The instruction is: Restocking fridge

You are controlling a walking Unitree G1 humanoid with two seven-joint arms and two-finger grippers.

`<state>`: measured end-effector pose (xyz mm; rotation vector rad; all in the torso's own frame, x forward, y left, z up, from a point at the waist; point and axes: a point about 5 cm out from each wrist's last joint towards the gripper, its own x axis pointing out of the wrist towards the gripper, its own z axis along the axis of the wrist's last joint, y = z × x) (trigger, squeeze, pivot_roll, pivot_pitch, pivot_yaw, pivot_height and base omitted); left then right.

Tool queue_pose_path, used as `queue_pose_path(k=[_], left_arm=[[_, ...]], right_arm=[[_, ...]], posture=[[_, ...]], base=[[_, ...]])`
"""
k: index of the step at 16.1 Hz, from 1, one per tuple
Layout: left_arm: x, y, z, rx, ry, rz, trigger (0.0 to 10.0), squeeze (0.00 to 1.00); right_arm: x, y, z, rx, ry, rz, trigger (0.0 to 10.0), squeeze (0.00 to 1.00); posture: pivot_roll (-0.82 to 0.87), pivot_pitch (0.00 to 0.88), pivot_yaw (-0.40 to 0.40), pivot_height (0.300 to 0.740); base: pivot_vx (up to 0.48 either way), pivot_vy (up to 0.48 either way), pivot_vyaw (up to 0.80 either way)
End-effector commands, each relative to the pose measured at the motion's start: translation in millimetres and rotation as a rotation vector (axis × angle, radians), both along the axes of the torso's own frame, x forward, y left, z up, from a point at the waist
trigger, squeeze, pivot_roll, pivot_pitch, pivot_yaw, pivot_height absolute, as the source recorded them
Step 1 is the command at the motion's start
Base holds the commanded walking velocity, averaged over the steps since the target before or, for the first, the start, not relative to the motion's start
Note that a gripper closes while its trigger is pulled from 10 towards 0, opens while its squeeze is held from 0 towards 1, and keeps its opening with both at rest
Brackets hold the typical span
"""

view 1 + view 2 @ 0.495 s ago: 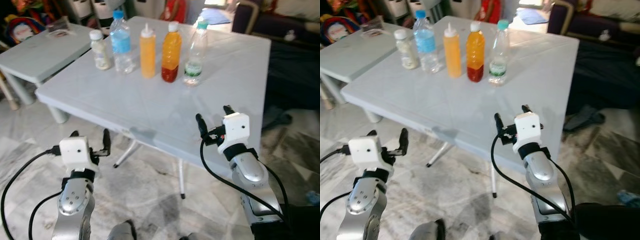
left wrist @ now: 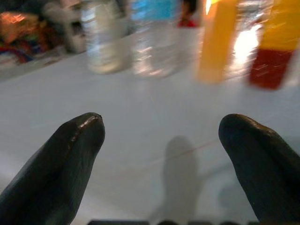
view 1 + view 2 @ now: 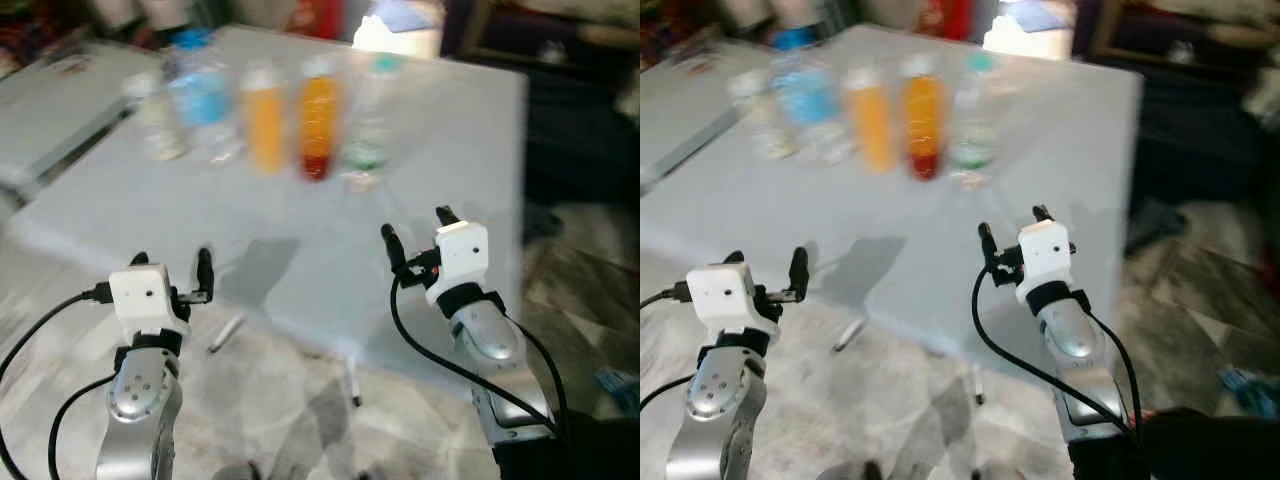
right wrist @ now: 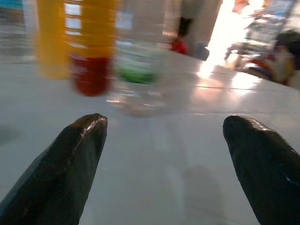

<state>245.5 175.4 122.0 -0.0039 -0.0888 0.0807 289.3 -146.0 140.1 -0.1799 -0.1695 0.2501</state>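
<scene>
Five blurred bottles — among them an orange-and-red plastic bottle (image 3: 317, 125) — stand upright in a row on the pale grey table (image 3: 440, 150). Left gripper (image 3: 172, 265) and right gripper (image 3: 413, 226) gape empty, nearer the table than before.

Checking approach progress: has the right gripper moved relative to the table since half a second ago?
Yes. The right gripper has come slightly forward above the table, toward the bottles; it was already over the table.

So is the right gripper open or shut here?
Open. The right gripper has its two black fingers spread wide apart above the white table, holding nothing.
</scene>
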Motion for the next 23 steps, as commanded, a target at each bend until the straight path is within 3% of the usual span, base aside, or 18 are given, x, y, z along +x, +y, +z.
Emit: queue_pose_path(k=[1, 5, 11, 17, 23], left_arm=[[-0.5, -3.6, -1.7, -0.011, 0.005, -0.009, 10.0, 0.0], [0.3, -4.5, -3.2, -0.007, 0.01, -0.017, 10.0, 0.0], [1.3, -1.1, 0.2, 0.005, 0.004, -0.006, 10.0, 0.0], [-0.5, -3.2, -0.5, 0.004, 0.006, -0.002, 10.0, 0.0], [3.0, -9.2, 2.7, 0.025, -0.009, -0.052, 10.0, 0.0]], right_arm=[[-0.3, -4.5, -1.4, -0.01, 0.009, -0.01, 10.0, 0.0], [-0.1, -0.8, -1.4, -0.009, 0.007, -0.002, 10.0, 0.0], [3.4, 4.2, 4.3, -0.027, -0.009, 0.065, 10.0, 0.0], [20.8, -1.1, 31.0, -0.054, -0.134, 0.04, 10.0, 0.0], [47.7, -2.9, 72.7, -0.058, -0.233, 0.129, 10.0, 0.0]], posture=[[-0.03, 0.136, -0.003, 0.74], [-0.03, 0.136, -0.005, 0.74], [-0.02, 0.158, -0.003, 0.74], [-0.01, 0.161, 0.0, 0.74], [0.0, 0.159, 0.004, 0.74]], base=[[0.424, 0.0, 0.0], [0.358, 0.0, 0.0], [0.0, 0.0, 0.0], [0.0, 0.0, 0.37], [0.0, 0.0, 0.0]])
